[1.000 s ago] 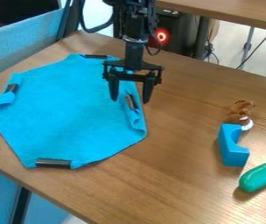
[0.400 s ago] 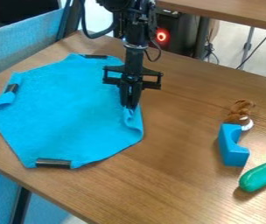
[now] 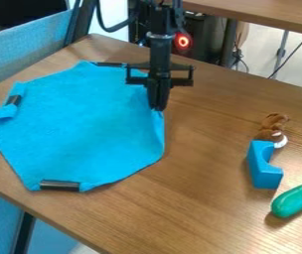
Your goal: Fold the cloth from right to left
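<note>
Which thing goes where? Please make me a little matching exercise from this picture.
1. Gripper
2. Arched block
3. Cloth
4. Rounded object

A. Green, nearest the picture's lower right corner
B. Between the brown toy and the green object
C. At the cloth's right edge, shut on it
D. Spread on the table's left part

Pairs: 1-C; 2-B; 3-D; 4-A

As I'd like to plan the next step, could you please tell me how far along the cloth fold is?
Done: the gripper appears shut on the right edge of the blue cloth. In hand: that edge, pinched and seemingly slightly raised. Left: the fold itself, since the cloth lies spread over the table; the edge has yet to go left and be released.
</note>
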